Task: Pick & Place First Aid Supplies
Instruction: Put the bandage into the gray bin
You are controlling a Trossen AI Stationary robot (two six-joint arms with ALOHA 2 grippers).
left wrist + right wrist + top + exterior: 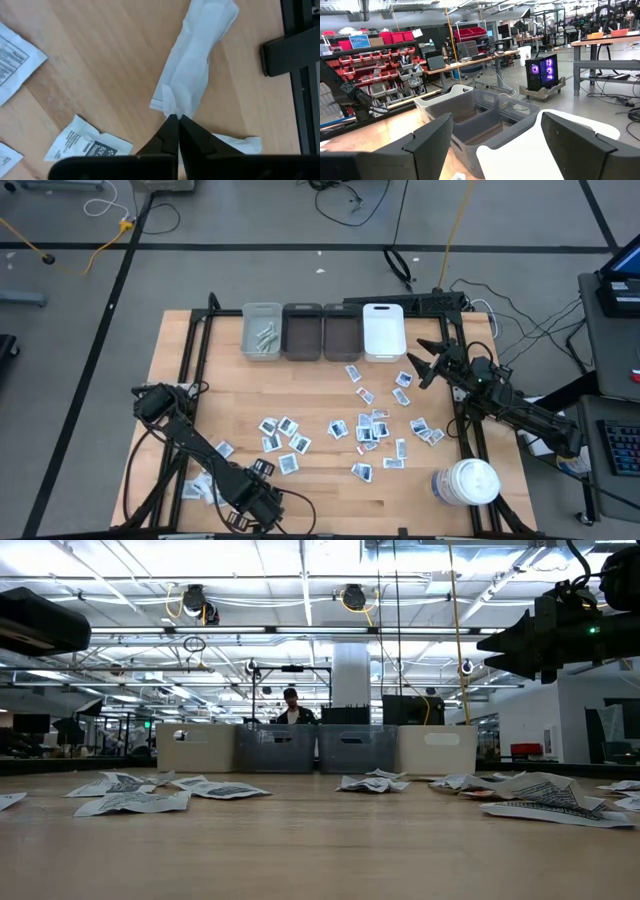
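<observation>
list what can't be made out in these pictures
- Left gripper: its jaws cover the near end of the wrapped strip in the left wrist view.
- Sachets: print too small to read in the high view.
- Dark bins: insides too dark to see.

From my station, the surface (310,490) reads as pale wood with a fine grain and a smooth, faintly satin finish. The long strip (196,65) under my left gripper (178,119) looks like soft, fibrous white paper, matt and creased, with a crimped end. The sachets (85,145) beside it are crinkled printed paper or foil, slightly shiny. The gripper's fingers (165,137) look like matt black plastic. The bins (485,117) seen past my right gripper (485,145) are smooth moulded plastic with a dull sheen. The round jar (465,482) looks like glossy white plastic.
</observation>
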